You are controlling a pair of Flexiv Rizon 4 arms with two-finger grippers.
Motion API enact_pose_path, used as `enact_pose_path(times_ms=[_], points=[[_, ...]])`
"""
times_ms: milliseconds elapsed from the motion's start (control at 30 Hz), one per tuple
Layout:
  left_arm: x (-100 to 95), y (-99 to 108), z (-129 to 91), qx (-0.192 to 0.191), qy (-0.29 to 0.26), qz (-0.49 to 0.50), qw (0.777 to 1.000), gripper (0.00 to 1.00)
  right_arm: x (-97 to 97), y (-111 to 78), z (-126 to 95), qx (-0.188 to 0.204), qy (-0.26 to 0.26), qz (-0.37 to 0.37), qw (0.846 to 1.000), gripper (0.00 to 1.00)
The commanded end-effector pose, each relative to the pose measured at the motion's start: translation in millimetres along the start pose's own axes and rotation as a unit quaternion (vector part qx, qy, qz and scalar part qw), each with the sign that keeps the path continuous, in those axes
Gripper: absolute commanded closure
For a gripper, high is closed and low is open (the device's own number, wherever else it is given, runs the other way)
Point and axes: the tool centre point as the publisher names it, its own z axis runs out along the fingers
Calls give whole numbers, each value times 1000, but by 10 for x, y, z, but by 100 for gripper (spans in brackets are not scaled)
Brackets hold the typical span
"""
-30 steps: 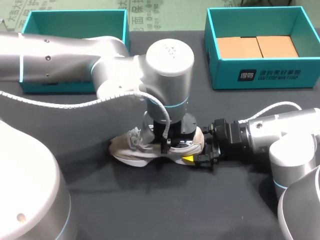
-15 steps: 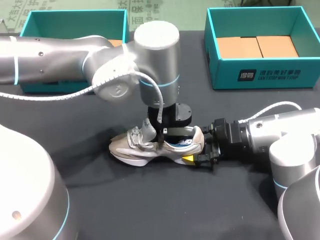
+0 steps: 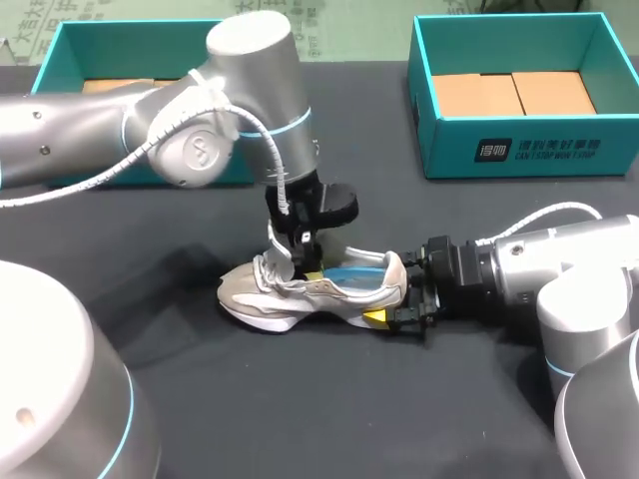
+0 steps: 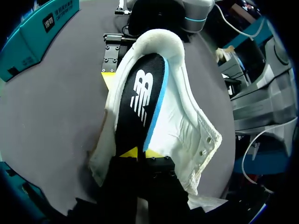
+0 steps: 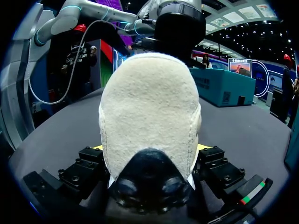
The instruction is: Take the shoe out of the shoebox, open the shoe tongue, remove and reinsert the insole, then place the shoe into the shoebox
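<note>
While the shoe [image 3: 285, 296] sits upright on its sole in the middle of the dark table [image 3: 300, 409], both arms are on it. Toe points toward the left arm's side, heel toward the right arm.

Right gripper [image 5: 149, 148] is low at table level, clamped on the heel from both sides.

Left gripper [image 4: 140, 153] comes down over the shoe opening, yellow tips pinched on the middle of the insole [image 4: 140, 98] (black top, blue edge). The insole is tilted – middle raised near the tongue, rear end back at the heel collar, so only partly out.

Two teal shoeboxes sit at the far edge, left shoebox [image 3: 150, 27] and right shoebox [image 3: 519, 152] – both open, well apart from the shoe, brown cardboard [image 3: 509, 95] inside.
</note>
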Motion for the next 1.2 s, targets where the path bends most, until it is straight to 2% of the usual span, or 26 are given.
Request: enact_pose_path(times_ms=[33, 500, 800, 933, 1200], points=[[38, 129, -58, 41, 0, 0, 999, 100, 22, -22, 21, 3, 0, 0, 1000, 100], [232, -62, -396, 109, -35, 25, 993, 100, 22, -22, 21, 3, 0, 0, 1000, 100], [233, -9, -460, 130, -44, 1, 991, 100, 22, -22, 21, 3, 0, 0, 1000, 100], [239, -122, -480, 123, -57, 1, 991, 100, 22, -22, 21, 3, 0, 0, 1000, 100], [281, -511, -475, 110, -107, -11, 988, 100, 22, -22, 21, 3, 0, 0, 1000, 100]])
